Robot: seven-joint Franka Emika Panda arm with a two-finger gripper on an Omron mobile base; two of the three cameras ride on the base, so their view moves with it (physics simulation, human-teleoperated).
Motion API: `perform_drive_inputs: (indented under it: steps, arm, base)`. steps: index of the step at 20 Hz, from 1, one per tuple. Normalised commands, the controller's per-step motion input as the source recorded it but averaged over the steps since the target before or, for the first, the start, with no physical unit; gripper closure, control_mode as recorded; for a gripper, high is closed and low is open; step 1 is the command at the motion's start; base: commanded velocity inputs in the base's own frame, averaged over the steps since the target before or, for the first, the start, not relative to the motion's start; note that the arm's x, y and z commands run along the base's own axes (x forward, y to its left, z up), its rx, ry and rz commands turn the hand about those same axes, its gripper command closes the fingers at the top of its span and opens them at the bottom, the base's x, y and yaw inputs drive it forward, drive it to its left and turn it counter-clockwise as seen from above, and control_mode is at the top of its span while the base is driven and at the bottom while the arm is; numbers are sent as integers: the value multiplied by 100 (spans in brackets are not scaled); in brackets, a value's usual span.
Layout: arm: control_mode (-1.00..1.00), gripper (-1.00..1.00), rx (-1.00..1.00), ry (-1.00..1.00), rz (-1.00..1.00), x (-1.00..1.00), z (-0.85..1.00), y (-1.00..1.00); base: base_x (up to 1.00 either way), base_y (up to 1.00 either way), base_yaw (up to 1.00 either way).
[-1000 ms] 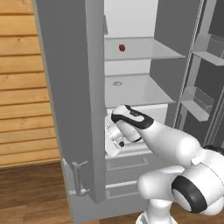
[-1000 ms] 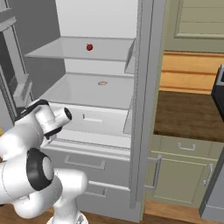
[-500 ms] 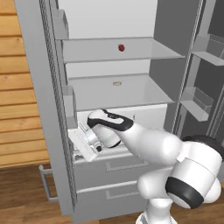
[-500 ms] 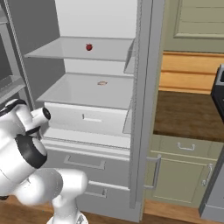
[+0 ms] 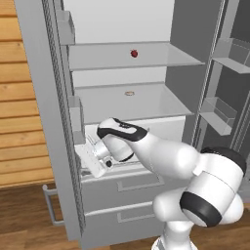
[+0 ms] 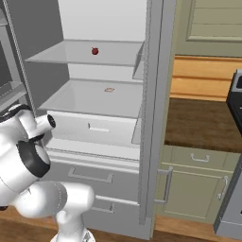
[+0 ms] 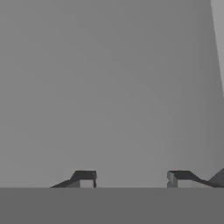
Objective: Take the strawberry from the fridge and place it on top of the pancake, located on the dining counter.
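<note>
Strawberry (image 5: 134,53): tiny dark-red berry, upper shelf of the open fridge (image 5: 122,105), well above the gripper (image 7: 131,178). Likely light, soft, easily bruised; best pinched gently across its widest part. Fingers (image 7: 85,178) apart, nothing between them.

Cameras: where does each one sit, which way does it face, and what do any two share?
Left base view: behind the arm's left, facing the open fridge; arm and pincer low by the left door.
Right base view: behind its right, same fridge, cabinets beside; white arm at lower left.
Hand view: along the pincer, fingertips apart against plain grey.
Both base views share the strawberry on the upper shelf.
</note>
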Motion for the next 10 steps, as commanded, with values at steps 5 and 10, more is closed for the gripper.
perform_drive_inputs:
  steps: [5,10]
  arm:
    - [-100,-100,0,0,0,0,14,-56]
    - [-100,-100,-1,-2,-4,-4,23,-59]
  base:
    - [0,0,0]
    - [0,0,0]
